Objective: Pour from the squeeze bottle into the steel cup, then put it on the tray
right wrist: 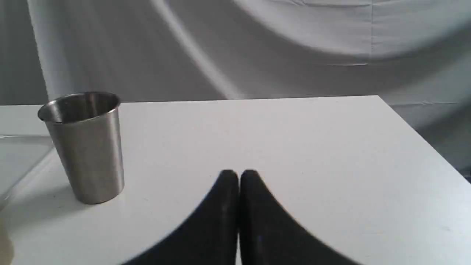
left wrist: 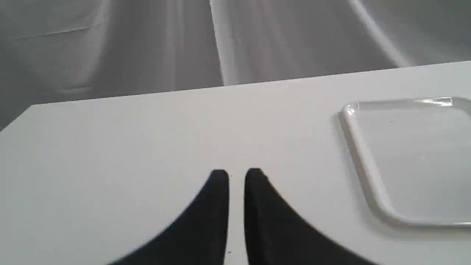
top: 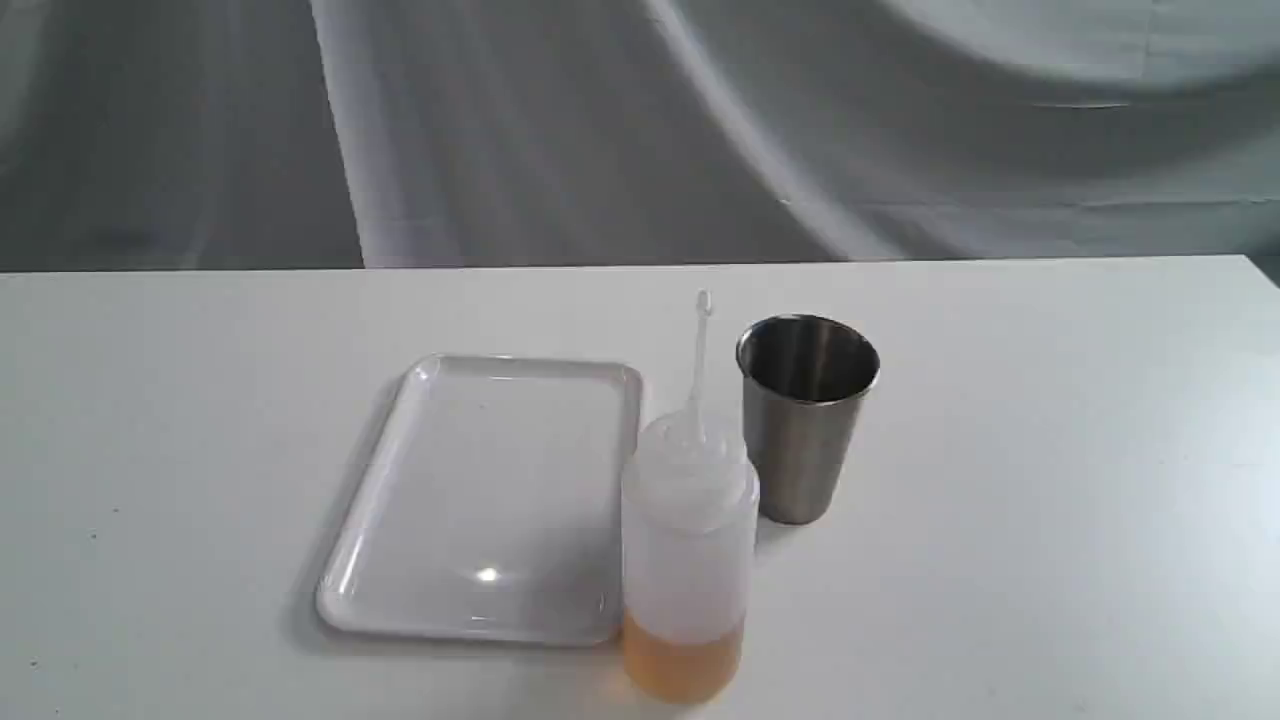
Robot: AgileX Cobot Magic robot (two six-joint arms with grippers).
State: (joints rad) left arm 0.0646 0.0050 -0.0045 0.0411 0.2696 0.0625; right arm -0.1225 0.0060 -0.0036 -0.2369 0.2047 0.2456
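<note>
While left gripper and right gripper sit closed, squeeze bottle stands between glossy tray and steel cup.

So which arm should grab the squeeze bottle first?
Probably the right. The squeeze bottle stands right of the tray, beside the steel cup; the right claw faces that side, while the tray lies between the left claw and it.
</note>
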